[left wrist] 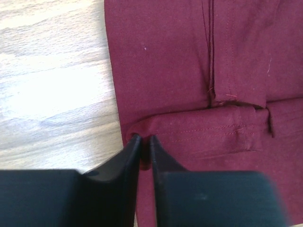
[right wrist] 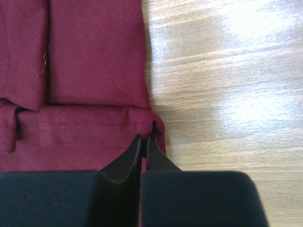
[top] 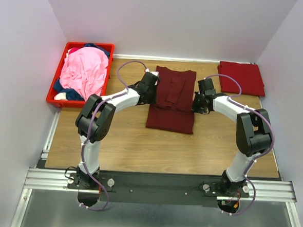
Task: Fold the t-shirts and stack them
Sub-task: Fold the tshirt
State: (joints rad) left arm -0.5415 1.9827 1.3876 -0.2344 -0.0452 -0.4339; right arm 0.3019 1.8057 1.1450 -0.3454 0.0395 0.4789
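the maroon t-shirt [top: 171, 102] lies flat at mid-table as a narrow rectangle. in the top view its long axis runs 12 to 6 o'clock, and the sleeves are folded in over the far half. the left gripper [left wrist: 144, 138] is clenched on a raised fold at the shirt's 9 o'clock edge. the right gripper [right wrist: 145, 137] is clenched on the matching fold at the 3 o'clock edge, so the cloth spans between them. bare table [top: 124, 142] lies open toward 6 o'clock. a folded maroon shirt [top: 241, 78] sits well apart at 2 o'clock. the red crate [top: 64, 104], with a pink shirt [top: 84, 71] heaped in it, stands at 10 o'clock.
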